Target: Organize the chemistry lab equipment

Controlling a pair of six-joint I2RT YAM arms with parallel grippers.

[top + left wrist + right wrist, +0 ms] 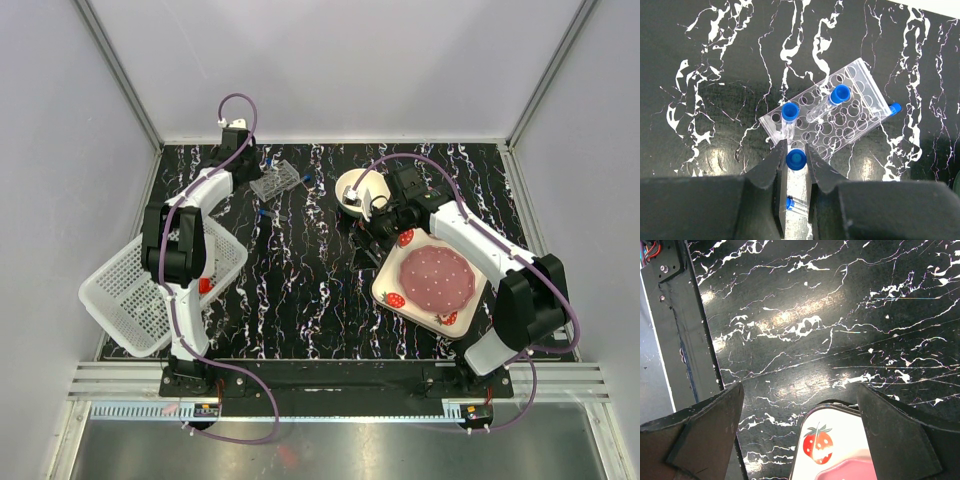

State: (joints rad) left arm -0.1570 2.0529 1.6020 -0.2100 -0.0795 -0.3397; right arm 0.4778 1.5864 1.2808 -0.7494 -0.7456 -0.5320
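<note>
Now | left gripper (796, 151): narrow, clamped on thin blue-capped tube (796, 160) | small clear plastic tube rack (852, 114): just ahead of its fingertips, two capped tubes (839, 94) slotted in it, loose tube (895, 108) past its right end | right gripper (800, 390): wide, empty, above strawberry-printed plate (826, 440) rim

**Camera arrangement.** Top external view: a fixed camera high above and behind the arm bases looks steeply down on the whole black marbled table (320, 300), with the bases at 6 o'clock and the far wall at 12 o'clock. Left wrist view: a close downward look past the left gripper (795, 150), whose fingers enter at 6 o'clock, onto the clear tube rack (840, 125) just beyond. The overhead view shows the same rack (275, 181) toward 11 o'clock. Right wrist view: equally close, it faces the tabletop between the fingers of the right gripper (800, 387), which sit at 7 and 5 o'clock. A corner of the strawberry-printed plate (840, 440) shows at 6 o'clock; overhead, that plate (430, 275) lies toward 4 o'clock.
</note>
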